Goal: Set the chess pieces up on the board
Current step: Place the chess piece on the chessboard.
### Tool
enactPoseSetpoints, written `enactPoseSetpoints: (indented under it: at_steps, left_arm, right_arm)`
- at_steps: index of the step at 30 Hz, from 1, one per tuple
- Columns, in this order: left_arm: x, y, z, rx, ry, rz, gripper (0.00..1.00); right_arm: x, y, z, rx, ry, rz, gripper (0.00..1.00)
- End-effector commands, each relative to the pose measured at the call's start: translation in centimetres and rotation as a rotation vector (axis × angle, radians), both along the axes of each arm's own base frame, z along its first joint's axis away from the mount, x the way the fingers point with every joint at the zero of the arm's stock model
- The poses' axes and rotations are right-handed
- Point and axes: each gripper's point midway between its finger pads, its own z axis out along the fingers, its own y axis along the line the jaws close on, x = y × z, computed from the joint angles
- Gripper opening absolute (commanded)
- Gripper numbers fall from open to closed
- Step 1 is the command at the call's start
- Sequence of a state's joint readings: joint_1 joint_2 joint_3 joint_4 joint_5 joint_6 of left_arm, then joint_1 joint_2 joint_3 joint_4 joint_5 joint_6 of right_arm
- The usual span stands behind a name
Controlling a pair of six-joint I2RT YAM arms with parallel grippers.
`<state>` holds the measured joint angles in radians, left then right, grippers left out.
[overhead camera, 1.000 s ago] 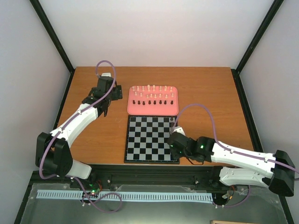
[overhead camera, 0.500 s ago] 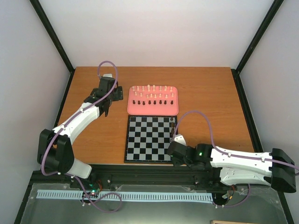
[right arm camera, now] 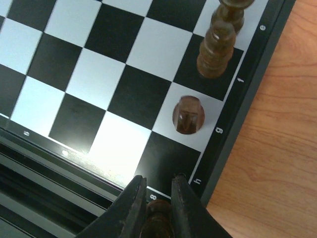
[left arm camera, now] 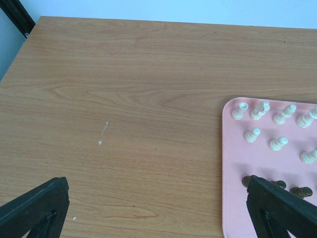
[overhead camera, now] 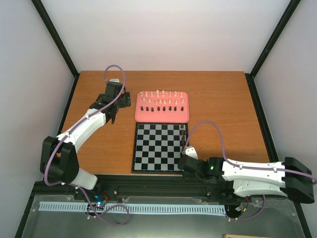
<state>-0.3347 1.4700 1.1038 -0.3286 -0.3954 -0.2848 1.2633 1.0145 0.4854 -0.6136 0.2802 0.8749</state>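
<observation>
Three dark pieces stand along the right edge of the chessboard (right arm camera: 89,79) in the right wrist view. A squat one (right arm camera: 188,115) sits on a pale square, a taller one (right arm camera: 216,49) is on the dark square beyond it, and a third (right arm camera: 233,7) is cut off by the frame. The right arm's jaws are drawn narrow on a fourth dark piece (right arm camera: 156,218), pinched near its top and held over the board's near right corner. The fingers hide most of it, so I cannot tell which piece it is; possibly a rook.

The rest wait on the pink tray (overhead camera: 162,118), which lies just beyond the board on the wooden surface (overhead camera: 218,99). The cream pieces (left arm camera: 252,135) stand in its far rows and the dark ones (left arm camera: 247,180) nearer. The left arm's jaws stand wide and empty over bare wood beside the tray's left rim.

These pieces look like small turned figurines: rigid, very light, smooth, and narrow at the foot, so I judge them easy to tip or flick. The safest hold is probably across the neck or head from straight above, with a gentle squeeze. Each should go down vertically onto the middle of its square and be let go only once the base rests flat, with neighbours given room.
</observation>
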Motion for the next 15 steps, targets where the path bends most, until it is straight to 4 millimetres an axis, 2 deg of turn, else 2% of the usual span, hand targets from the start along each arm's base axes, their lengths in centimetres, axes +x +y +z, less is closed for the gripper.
enactPoseSetpoints:
  at_steps: [1, 15]
  left_arm:
    - [0.8, -0.13, 1.72, -0.019, -0.053, 0.008, 1.0]
    - [0.93, -0.18, 1.52, -0.018, -0.05, 0.006, 1.0]
  right_arm:
    - [0.81, 0.73, 0.56, 0.045, -0.053, -0.031, 0.16]
    - [1.15, 0.92, -0.05, 0.036, -0.072, -0.031, 0.17]
